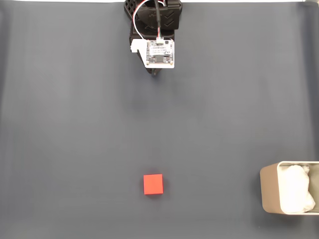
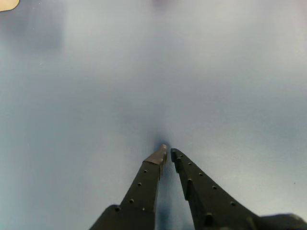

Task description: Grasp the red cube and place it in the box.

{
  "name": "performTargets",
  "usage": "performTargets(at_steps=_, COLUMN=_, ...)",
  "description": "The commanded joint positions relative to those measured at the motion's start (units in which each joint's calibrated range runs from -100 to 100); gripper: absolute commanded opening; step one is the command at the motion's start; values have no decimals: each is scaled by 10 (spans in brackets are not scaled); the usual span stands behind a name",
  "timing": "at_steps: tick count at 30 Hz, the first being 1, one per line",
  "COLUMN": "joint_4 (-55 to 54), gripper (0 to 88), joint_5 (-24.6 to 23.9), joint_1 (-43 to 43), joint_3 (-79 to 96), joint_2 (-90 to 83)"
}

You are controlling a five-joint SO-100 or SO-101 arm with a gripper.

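The red cube (image 1: 153,184) lies on the dark grey mat in the lower middle of the fixed view. At the lower right edge of that view stands the box (image 1: 267,191), a pale container with white material inside. The arm hangs at the top centre, folded up, with a white circuit board on it and my gripper (image 1: 156,73) just below, far from the cube. In the wrist view my gripper (image 2: 168,152) points at bare mat, its two black fingers nearly touching at the tips, shut with nothing between them.
The grey mat (image 1: 75,124) covers the whole table. A pale scrap (image 2: 7,4) shows in the top left corner of the wrist view.
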Motion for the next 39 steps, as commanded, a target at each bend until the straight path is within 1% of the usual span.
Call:
performTargets(at_steps=1, joint_4=13, gripper=0, joint_5=3, joint_1=-2, joint_3=5, joint_2=1)
performTargets(at_steps=24, joint_4=12, gripper=0, joint_5=10, joint_1=-3, joint_3=5, joint_2=1)
performTargets(at_steps=28, joint_4=-31, gripper=0, joint_5=22, joint_1=9, joint_3=-6, joint_2=7)
performTargets(at_steps=34, joint_4=-102, gripper=0, joint_5=27, joint_1=-4, joint_3=-110, joint_2=66)
performTargets(at_steps=39, joint_4=-140, gripper=0, joint_5=16, joint_1=-21, joint_3=-277, joint_2=179)
